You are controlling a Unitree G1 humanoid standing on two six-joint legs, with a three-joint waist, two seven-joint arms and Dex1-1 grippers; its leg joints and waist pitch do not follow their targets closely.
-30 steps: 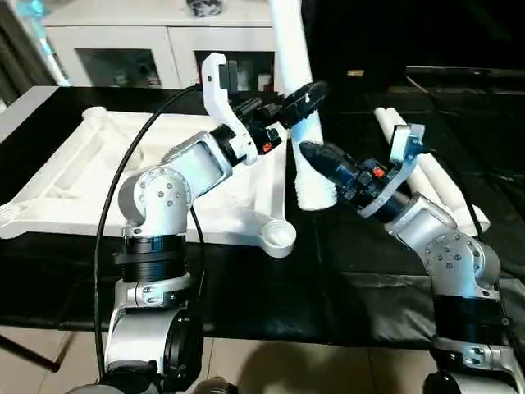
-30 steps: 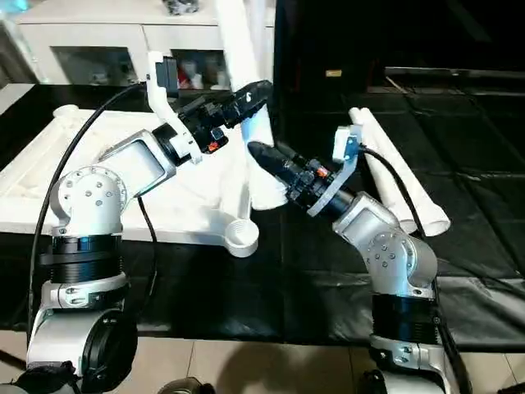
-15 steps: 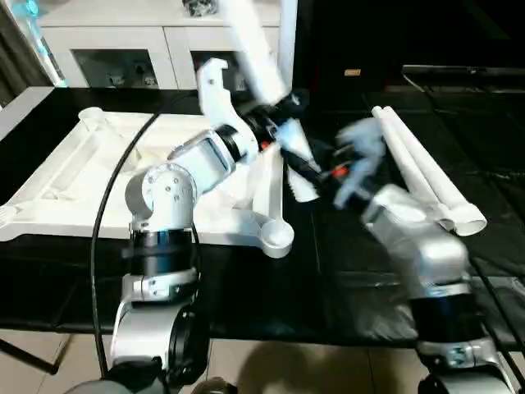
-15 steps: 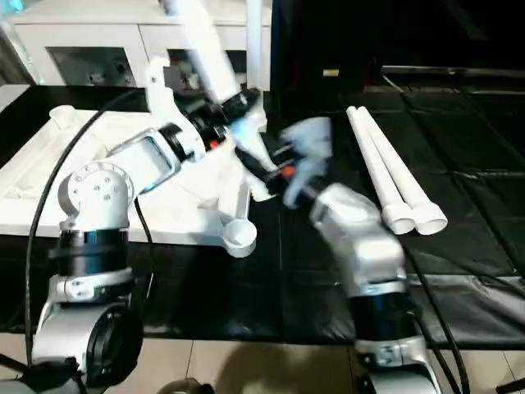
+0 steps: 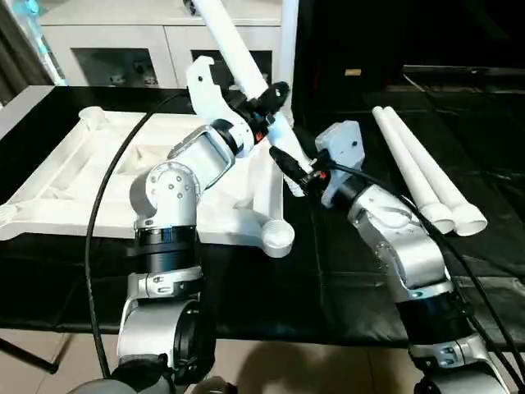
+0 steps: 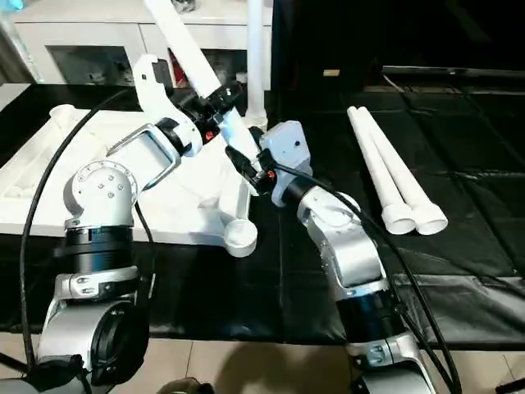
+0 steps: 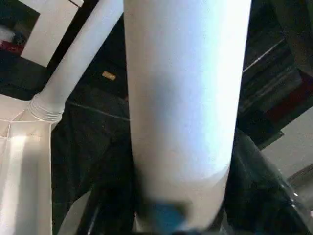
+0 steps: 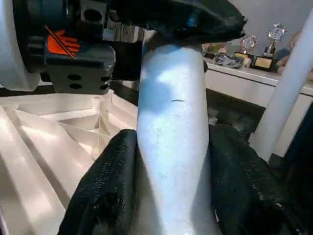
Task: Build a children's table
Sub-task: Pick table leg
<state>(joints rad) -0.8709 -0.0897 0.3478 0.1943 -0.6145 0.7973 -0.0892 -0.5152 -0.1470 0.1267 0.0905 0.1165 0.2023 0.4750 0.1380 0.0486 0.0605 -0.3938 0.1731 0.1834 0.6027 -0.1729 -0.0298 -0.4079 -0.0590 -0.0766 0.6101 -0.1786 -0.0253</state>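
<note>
we see the black-covered bench (image 5: 246, 279) carrying the white table top (image 5: 98, 176), which lies upside down with its ribbed underside up and a round corner socket (image 5: 279, 236) at its near right corner. behind it stands a white glass-door cabinet (image 5: 123, 49). one leg already stands upright (image 5: 288, 41) at the top's far right corner. two spare legs (image 5: 426, 172) lie side by side on the bench to the right, well apart from the top (their wide ends point toward us). a fourth leg (image 5: 246, 78) is tilted in the air above the top's right edge. our left claw (image 5: 271, 98) grips this leg partway along its length, fingers on either side of it. our right claw (image 8: 171, 196) is clenched on the same leg nearer its lower end, a black finger (image 8: 105, 186) pressed on each side.
</note>
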